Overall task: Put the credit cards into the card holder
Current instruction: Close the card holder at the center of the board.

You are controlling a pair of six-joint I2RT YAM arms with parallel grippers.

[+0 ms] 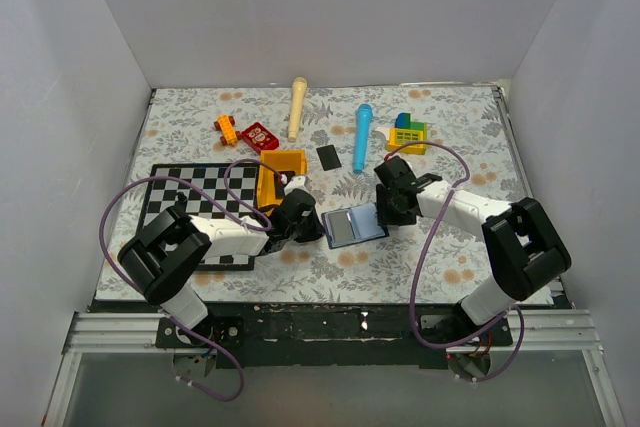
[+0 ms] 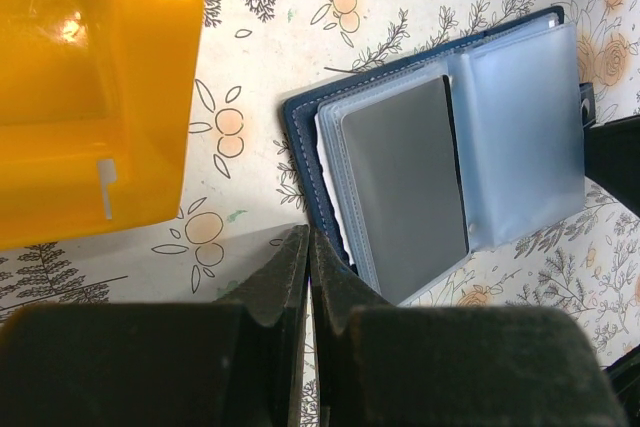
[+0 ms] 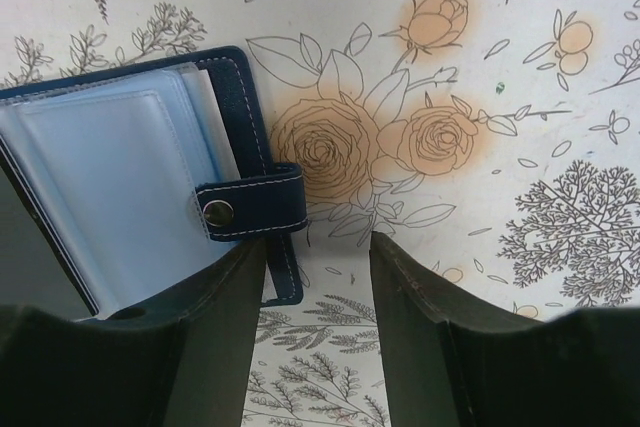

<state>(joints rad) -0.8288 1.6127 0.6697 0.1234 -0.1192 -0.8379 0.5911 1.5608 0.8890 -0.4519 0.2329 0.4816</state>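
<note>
Currently card holder [image 2: 515, 137] lies open

Worktop [image 1: 470, 137]: you have a floral cover across it.
Chessboard [image 1: 185, 187]: flat, on your left.
Yellow bin [image 1: 282, 169]: at the chessboard's far right corner.
Back row, left to right: orange block [image 1: 227, 129], red toy [image 1: 260, 136], cream stick [image 1: 297, 107], blue stick [image 1: 361, 137], yellow-green toy [image 1: 408, 133].

Card holder [image 1: 355, 225]: 1 pc, lying open. Credit cards [image 1: 328, 157]: 2 pcs (1 loose by itself; the other, the pocketed card [image 2: 405, 197], sits in a clear sleeve of the holder). Checkerboard [image 1: 175, 187]: 1. Orange bin [image 1: 281, 175]: 1. Stick toys: 2, i.e. cream stick [image 1: 298, 107] + blue stick [image 1: 362, 137]. Small orange block [image 1: 227, 129]: 1. Red tag [image 1: 260, 136]: 1. Yel/grn/blue brick toy [image 1: 407, 132]: 1.
</note>
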